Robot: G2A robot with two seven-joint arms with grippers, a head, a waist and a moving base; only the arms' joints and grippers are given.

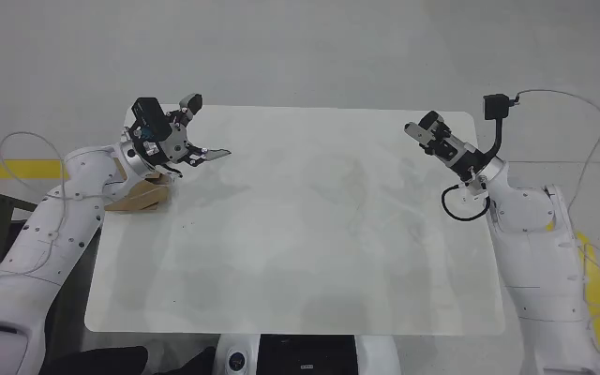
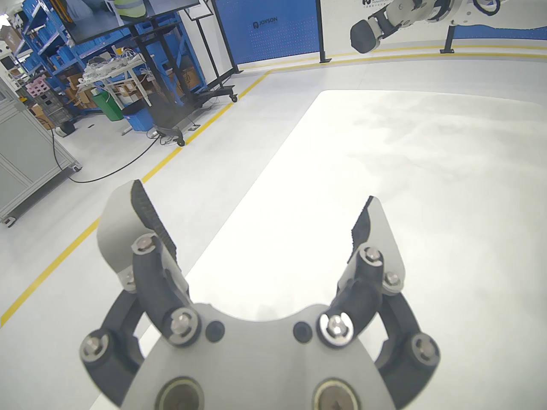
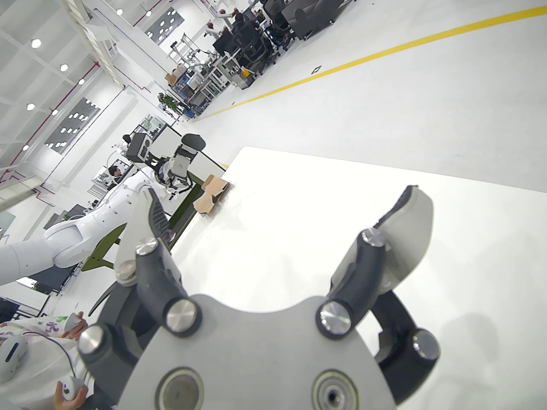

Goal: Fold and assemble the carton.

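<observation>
A brown cardboard carton (image 1: 141, 192) lies partly folded at the left edge of the white table (image 1: 309, 244), tucked under my left arm. In the right wrist view the carton (image 3: 211, 196) shows far off at the table's edge. My left gripper (image 1: 204, 127) hangs above the table's far left corner, just beyond the carton and apart from it. Its jaws are open with nothing between them (image 2: 252, 198). My right gripper (image 1: 419, 125) is held over the far right corner, open and holding nothing (image 3: 280, 196). It shows as a dark tip, the right gripper (image 2: 363, 36), in the left wrist view.
The table has rounded corners, and grey floor shows beyond its far edge. The carton overhangs the left edge slightly. A black cable (image 1: 459, 202) loops beside my right forearm. The whole middle and near part of the tabletop is bare.
</observation>
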